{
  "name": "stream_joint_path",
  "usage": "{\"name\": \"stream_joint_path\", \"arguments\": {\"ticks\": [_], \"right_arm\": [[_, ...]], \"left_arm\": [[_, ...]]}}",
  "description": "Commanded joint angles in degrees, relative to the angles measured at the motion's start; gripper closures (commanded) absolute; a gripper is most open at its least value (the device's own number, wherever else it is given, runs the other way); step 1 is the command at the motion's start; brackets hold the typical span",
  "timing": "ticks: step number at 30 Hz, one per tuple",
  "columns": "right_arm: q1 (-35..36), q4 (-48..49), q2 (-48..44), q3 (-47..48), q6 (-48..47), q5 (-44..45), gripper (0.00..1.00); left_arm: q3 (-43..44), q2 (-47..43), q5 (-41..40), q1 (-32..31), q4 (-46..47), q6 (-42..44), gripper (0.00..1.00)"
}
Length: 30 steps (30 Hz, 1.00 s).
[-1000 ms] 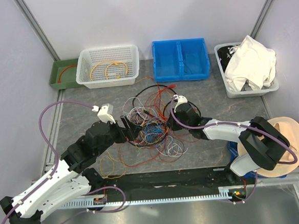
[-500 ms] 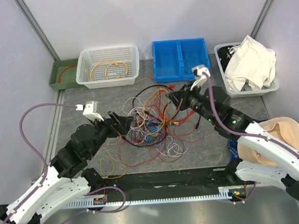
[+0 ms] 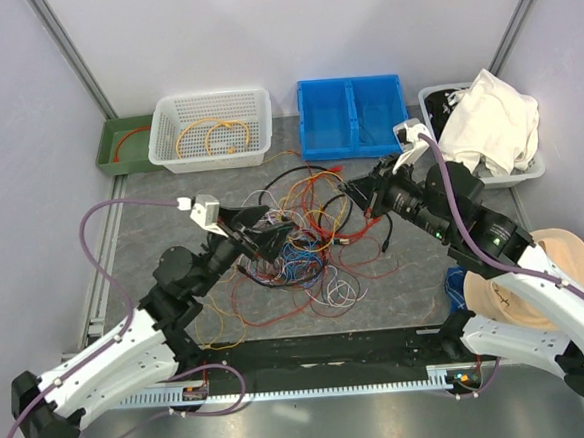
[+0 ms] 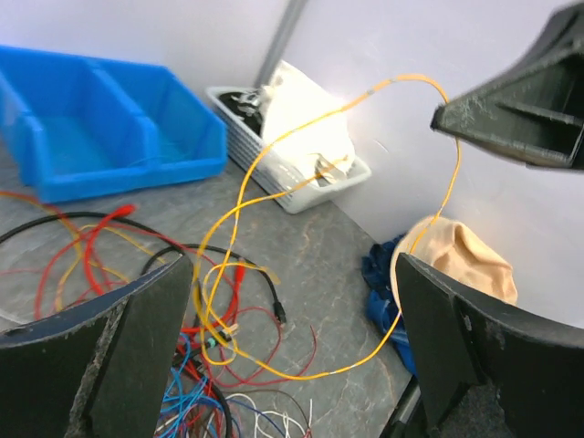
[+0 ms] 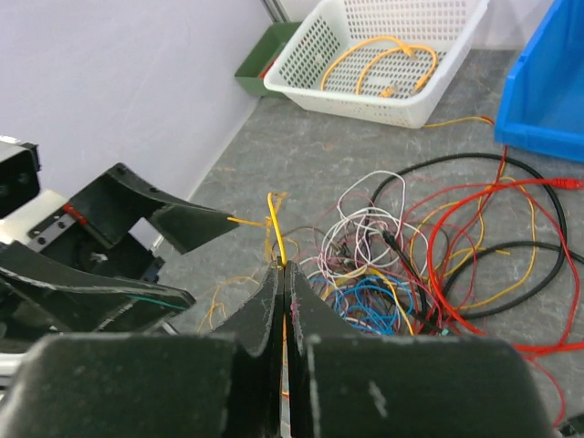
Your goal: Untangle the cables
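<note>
The cables (image 3: pixel 296 241) lie in a tangled heap of red, blue, white, black and yellow wires mid-table. My right gripper (image 3: pixel 356 196) hangs just right of the heap, shut on a thin yellow wire (image 5: pixel 276 228) that sticks out above its closed fingertips (image 5: pixel 284 266). In the left wrist view that yellow wire (image 4: pixel 323 375) rises in a long loop from the heap to the right gripper's tip (image 4: pixel 511 119). My left gripper (image 3: pixel 273 230) hovers over the heap's left side, jaws wide open and empty (image 4: pixel 292 356). The heap also shows in the right wrist view (image 5: pixel 411 265).
Along the back stand a green tray (image 3: pixel 124 142), a white basket (image 3: pixel 213 129) holding orange-yellow cables, a blue two-part bin (image 3: pixel 353 114) and a grey bin with white cloth (image 3: pixel 481 131). A beige hat (image 3: pixel 537 282) on blue cloth lies at the right.
My right gripper has risen from the heap and drawn back to the right, pulling the yellow wire up. My left gripper has moved right over the heap with its jaws wide open.
</note>
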Motion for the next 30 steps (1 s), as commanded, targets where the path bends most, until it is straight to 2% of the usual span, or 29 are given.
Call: {"name": "stream_joint_path", "arguments": {"ticks": [1,4,16,17,19,20,21,22,23,25,26,27,29,30], "right_arm": [[0.1,-2.8,-2.2,2.4,-0.9,-0.9,1.00],[0.1,-3.0,-2.9,2.3,-0.8,-1.8,1.00],[0.1,-3.1,-4.5,2.3,-0.1,-5.8,1.00],[0.1,-3.1,-4.6,2.2,-0.1,-5.9,1.00],[0.1,-3.2,-5.0,1.9,-0.2,-5.5,1.00],[0.0,-3.4,-5.3,1.7,-0.3,-5.2,1.00],[0.1,-3.5,-5.6,1.4,-0.3,-4.7,1.00],[0.1,-3.5,-5.9,0.7,-0.4,-4.3,1.00],[0.1,-3.5,-6.4,0.2,-0.4,-3.0,1.00],[0.1,-3.5,-6.6,-0.6,-0.8,-1.6,0.86],[0.1,-3.5,-6.9,-0.9,-0.9,-1.0,0.72],[0.0,-3.5,-7.1,-1.2,-1.1,-0.3,0.52],[0.0,-3.6,-7.4,-2.0,-1.3,1.3,0.38],[0.1,-3.7,-7.5,-2.2,-1.4,2.0,0.26]], "left_arm": [[-2.2,3.4,10.5,-0.1,20.0,4.1,0.01],[-0.1,7.0,13.7,-0.2,20.1,5.1,0.00],[7.3,21.8,14.9,-0.1,19.9,8.4,0.00],[7.7,22.6,15.5,-0.1,20.0,8.4,0.05],[8.9,23.6,16.3,-0.1,19.9,8.6,0.27],[9.4,24.0,16.7,-0.1,19.4,8.7,0.63],[10.0,23.8,16.4,-0.1,18.8,8.8,0.84],[10.5,23.6,14.1,-0.1,17.7,8.6,0.98],[12.3,23.3,12.7,-0.1,15.5,8.3,0.98],[15.0,23.0,10.0,0.0,7.9,8.6,0.98],[18.5,23.0,6.0,0.0,4.6,8.2,0.98],[20.6,23.4,4.0,0.2,-2.7,6.9,0.98],[27.3,24.6,-0.4,1.9,-9.5,5.4,0.98],[29.3,25.9,-0.4,3.0,-14.7,3.8,0.98]]}}
